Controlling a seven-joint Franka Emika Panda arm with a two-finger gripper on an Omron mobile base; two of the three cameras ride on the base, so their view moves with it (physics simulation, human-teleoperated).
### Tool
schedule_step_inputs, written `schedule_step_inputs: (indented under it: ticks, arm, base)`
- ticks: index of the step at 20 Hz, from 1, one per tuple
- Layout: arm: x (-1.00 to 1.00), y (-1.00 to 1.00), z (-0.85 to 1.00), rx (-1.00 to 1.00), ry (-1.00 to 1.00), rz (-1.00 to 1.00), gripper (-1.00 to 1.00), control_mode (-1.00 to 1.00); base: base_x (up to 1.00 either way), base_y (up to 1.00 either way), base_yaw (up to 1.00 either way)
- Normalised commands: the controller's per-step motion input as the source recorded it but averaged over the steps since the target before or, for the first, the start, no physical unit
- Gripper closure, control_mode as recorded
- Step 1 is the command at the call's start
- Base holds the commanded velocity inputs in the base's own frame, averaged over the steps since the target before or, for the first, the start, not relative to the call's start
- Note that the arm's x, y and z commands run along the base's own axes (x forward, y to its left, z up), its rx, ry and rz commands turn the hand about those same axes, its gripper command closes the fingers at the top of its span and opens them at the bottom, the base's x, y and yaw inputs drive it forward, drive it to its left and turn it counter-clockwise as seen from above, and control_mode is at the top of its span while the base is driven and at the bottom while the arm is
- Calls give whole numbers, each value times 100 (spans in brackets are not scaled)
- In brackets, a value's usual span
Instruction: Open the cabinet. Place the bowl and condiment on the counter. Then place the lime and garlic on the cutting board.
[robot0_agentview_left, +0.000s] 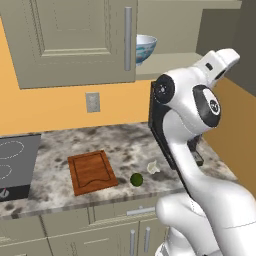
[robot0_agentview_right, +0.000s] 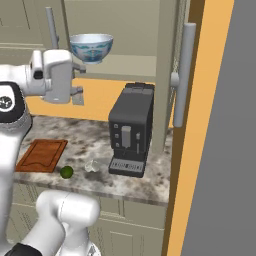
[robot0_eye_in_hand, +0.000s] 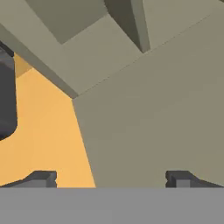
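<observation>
Now | fingers (robot0_eye_in_hand: 112, 178) spread wide, nothing between them, raised by the cabinet (robot0_eye_in_hand: 166, 100) | bowl (robot0_agentview_right: 91, 47) on open shelf beside them | lime (robot0_agentview_left: 136, 179), garlic (robot0_agentview_left: 153, 167) on bench (robot0_agentview_left: 125, 145) below, near board (robot0_agentview_left: 92, 171)

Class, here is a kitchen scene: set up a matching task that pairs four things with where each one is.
Things:
1. bowl
2. lime
3. coffee machine
4. cutting board

Places:
A. on the counter, left of the lime
B. on the cabinet shelf
C. beside the garlic
D. under the open cabinet

Pairs: 1-B, 2-C, 3-D, 4-A
</observation>
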Motion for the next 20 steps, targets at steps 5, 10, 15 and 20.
schedule_step_inputs:
  ticks: [5,10,15,20]
  arm:
    - [27,24,0,23,1,34,-100,-100]
    - [27,24,0,21,0,30,-100,-100]
    - [7,25,0,2,-14,24,-100,-100]
    - [17,32,-1,19,-1,20,-100,-100]
  base:
    - [0,0,0]
    - [0,0,0]
    - [0,0,0]
    - [0,0,0]
